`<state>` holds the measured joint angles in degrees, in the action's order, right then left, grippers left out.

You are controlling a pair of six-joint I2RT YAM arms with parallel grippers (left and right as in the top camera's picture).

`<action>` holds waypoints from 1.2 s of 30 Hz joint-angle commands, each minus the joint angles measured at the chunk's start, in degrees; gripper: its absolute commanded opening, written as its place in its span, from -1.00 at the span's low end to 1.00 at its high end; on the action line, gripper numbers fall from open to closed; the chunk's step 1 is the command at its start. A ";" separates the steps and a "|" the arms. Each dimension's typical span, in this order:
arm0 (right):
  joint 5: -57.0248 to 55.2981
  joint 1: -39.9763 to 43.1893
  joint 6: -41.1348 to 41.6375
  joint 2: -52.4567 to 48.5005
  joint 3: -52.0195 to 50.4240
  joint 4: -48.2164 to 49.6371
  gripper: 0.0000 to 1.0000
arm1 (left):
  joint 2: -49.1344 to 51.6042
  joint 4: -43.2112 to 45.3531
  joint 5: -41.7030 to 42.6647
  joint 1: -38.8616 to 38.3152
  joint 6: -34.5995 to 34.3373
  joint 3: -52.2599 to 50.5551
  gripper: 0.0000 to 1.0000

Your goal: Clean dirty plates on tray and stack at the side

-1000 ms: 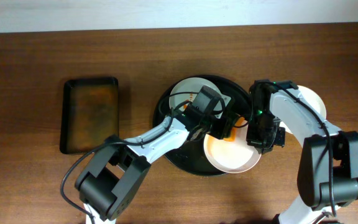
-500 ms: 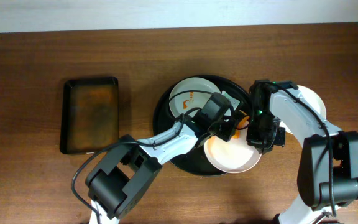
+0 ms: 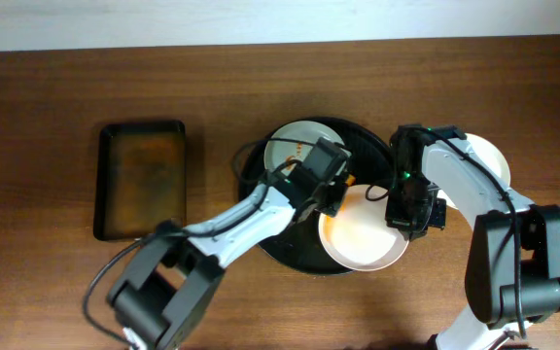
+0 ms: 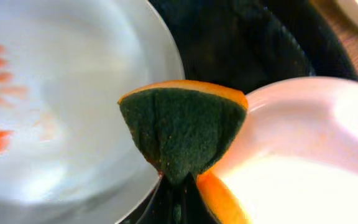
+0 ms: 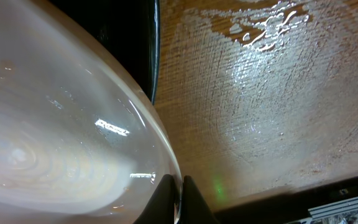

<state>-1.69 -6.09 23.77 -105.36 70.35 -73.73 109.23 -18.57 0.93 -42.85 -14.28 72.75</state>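
While the left pincer (image 4: 176, 202) clamps the sponge, the right pincer (image 5: 180, 198) grips a plate (image 5: 55, 137).

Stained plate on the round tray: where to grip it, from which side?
Pinch the stained plate by its left rim, coming from the left. It lies flat, so only the thin rim fits a pincer; its right part is crowded by the sponge and the other plate, and its far edge looks tight against the tray lip.

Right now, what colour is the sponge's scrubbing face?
Dark green, on the orange-backed sponge; clearest in the left wrist view.
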 commanded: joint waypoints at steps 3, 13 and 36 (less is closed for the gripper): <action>-2.05 -0.26 0.11 1.09 0.61 0.52 -0.92 | -11.85 -9.14 -2.89 3.98 0.85 0.17 -1.00; -13.44 -0.26 -0.50 12.22 11.32 -1.57 -0.92 | -15.19 -26.95 -2.86 15.69 -3.48 0.17 -0.99; -56.00 -25.03 3.80 20.79 11.54 -2.97 -0.92 | -15.19 -26.95 -2.67 15.82 -3.50 0.17 -0.99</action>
<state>-54.33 -30.65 25.28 -85.43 80.79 -76.90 95.72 -45.65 -1.56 -27.29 -17.15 72.79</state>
